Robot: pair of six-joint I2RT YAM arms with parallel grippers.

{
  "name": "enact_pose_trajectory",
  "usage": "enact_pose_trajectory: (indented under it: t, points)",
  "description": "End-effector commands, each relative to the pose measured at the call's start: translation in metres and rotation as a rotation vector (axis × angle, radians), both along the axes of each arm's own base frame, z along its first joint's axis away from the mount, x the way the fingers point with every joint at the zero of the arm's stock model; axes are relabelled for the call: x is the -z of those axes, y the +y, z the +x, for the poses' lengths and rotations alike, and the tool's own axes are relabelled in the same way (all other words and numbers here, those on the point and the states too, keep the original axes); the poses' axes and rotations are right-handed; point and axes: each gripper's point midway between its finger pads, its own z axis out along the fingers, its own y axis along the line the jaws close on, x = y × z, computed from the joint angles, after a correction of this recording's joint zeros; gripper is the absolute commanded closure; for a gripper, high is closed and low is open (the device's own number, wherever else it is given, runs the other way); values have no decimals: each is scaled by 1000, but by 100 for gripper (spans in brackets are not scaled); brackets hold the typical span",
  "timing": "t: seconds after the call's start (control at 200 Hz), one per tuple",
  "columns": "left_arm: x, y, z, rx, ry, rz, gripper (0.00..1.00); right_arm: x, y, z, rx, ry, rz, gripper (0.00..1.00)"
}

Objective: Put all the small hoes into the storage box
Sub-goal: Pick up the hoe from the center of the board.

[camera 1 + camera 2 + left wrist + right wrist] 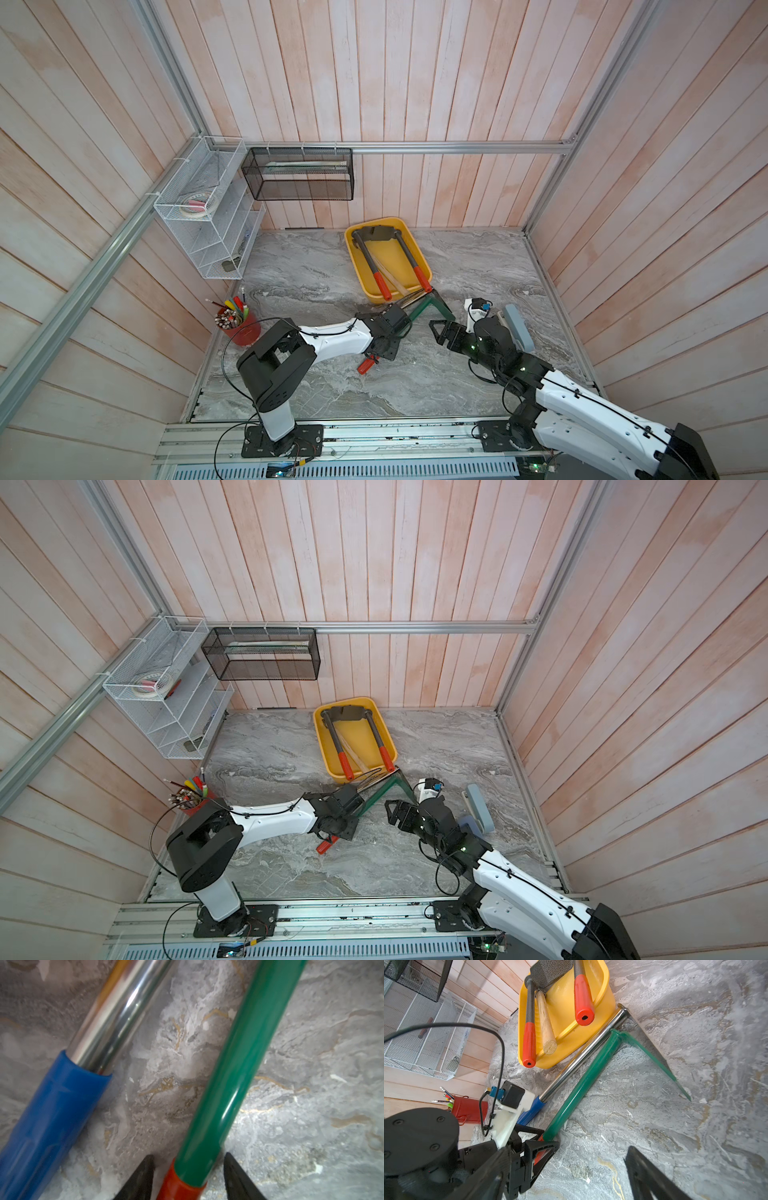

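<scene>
The small hoe (420,308) (379,794) lies flat on the marble table, with a green shaft (234,1068) (583,1084), a green blade and a red grip. My left gripper (388,345) (336,825) (188,1157) is down over it and open. Its fingers (544,1147) straddle the spot where green meets red, with a gap on each side. The storage box (351,254) (321,737) (609,995), a yellow tray, stands just beyond the blade. My right gripper (440,332) (392,810) (569,1153) hovers open over bare table to the hoe's right.
A chrome-shafted tool with a blue grip (52,1118) (582,1054) lies alongside the hoe, against the tray. Two red-gripped tools and a wooden-handled one fill the tray. A red pen pot (243,332), a white wire rack (208,216) and a black mesh basket (299,174) stand left; a grey-blue block (518,328) lies right.
</scene>
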Motion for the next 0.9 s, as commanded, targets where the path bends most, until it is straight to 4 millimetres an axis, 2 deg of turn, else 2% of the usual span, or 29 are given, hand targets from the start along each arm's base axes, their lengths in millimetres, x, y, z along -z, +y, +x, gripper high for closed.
enact_pose_trajectory:
  t: [0.0, 0.065, 0.495, 0.895]
  points:
    - [21, 11, -11, 16, 52, 70, 47, -13, 1, 3, -1, -31, 22, 11]
    - [21, 8, -12, 26, 52, 65, 51, -12, 0, 2, 0, -28, 23, 11]
    - [11, 4, -13, 64, 37, 65, 58, -10, -1, 1, 11, -17, 36, 11]
    - [5, -1, -15, 89, 46, 62, 66, 3, 1, -2, 18, 35, 57, 11]
